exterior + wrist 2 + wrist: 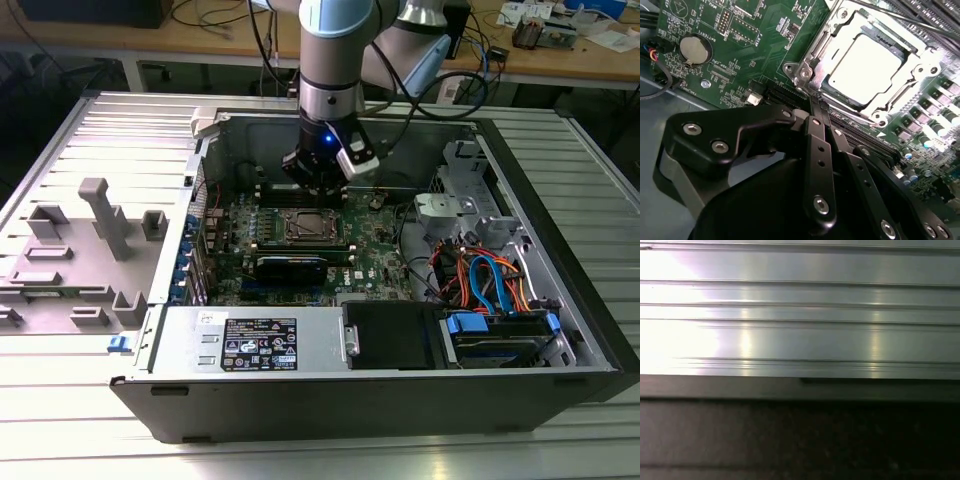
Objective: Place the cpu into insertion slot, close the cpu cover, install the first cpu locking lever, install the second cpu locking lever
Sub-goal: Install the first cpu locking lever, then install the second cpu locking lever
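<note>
Fingertips of gripper (318, 188) hidden behind its own body in exterior view; insertion slot (867, 62) cropped in second wrist view.

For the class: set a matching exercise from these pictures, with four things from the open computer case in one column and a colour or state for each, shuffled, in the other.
Things:
1. cpu
2. cpu cover
3. coin battery
4. cable bundle

Descriptions:
A. round and silvery
B. orange and blue
C. closed metal frame around the chip
D. pale square top, seated in the socket

Pairs: 1-D, 2-C, 3-A, 4-B
</note>
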